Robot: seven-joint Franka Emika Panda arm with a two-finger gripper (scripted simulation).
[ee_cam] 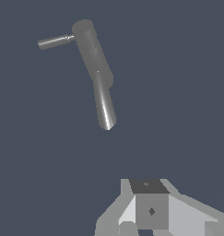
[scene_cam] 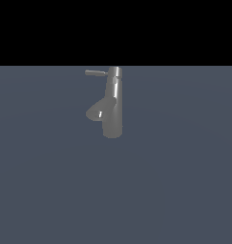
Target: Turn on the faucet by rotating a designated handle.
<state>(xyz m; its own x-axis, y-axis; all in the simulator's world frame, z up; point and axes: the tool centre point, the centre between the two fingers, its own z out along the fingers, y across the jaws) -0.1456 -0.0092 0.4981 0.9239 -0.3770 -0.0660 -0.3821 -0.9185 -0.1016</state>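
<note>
Flat matte slate-blue floor (scene_cam: 184,190); black backdrop above. Glossy grey cylindrical faucet (scene_cam: 113,102), thin rod handle (scene_cam: 95,73). Gripper (ee_cam: 150,209) opening cannot be determined

gripper (ee_cam: 150,209): blocky, faceted, light and mid grey
top face: dark grey panel, small diamond mark
front face: mid grey square, dark diamond mark
flanks: pale grey, angled

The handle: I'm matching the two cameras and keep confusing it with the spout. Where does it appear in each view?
Exterior view: the handle is the thin rod sticking out from the faucet's top cap toward the exterior view's left, above the thicker spout.
Wrist view: the handle is the thin rod projecting sideways from the cap end of the faucet.
Shared landmark: the top cap, where rod meets column.
</note>
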